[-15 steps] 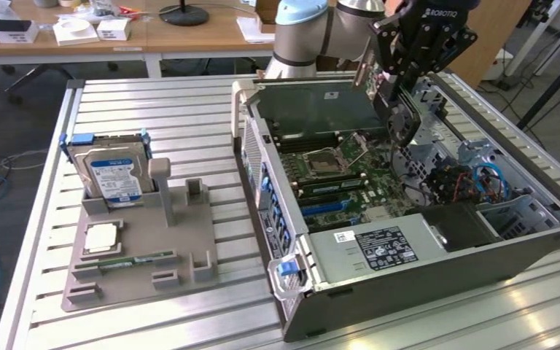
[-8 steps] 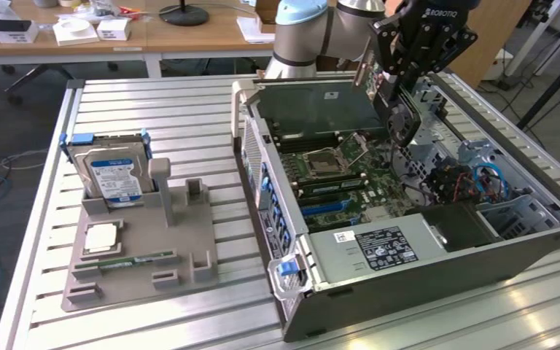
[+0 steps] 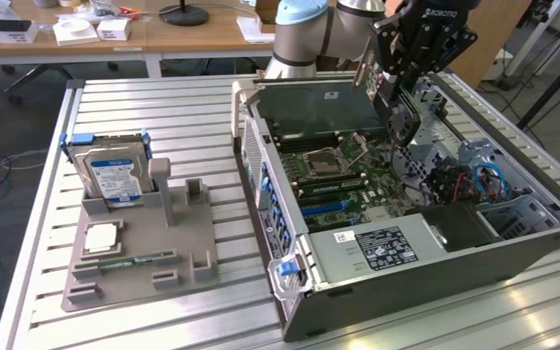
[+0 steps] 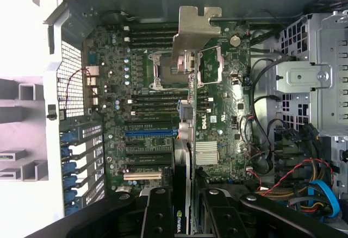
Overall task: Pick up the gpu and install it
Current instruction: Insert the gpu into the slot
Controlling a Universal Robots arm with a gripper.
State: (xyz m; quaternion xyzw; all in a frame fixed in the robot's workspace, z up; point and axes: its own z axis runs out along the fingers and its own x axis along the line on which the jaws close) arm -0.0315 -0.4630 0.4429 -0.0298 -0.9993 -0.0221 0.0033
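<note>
gpu (image 3: 402, 122): held on edge above the open case (image 3: 513, 251), at 1 o'clock from the exterior view's centre
orientation: silver bracket (image 4: 196, 29) is pointed away from the wrist, judged so that the card's edge can be lined up with the motherboard (image 4: 147, 135) slots
gripper (image 3: 407, 87): jaws part-closed, clamped on the card's two faces
seating: no contact with a slot
hard drive (image 3: 114, 171): seen at 9 o'clock of the case
</note>
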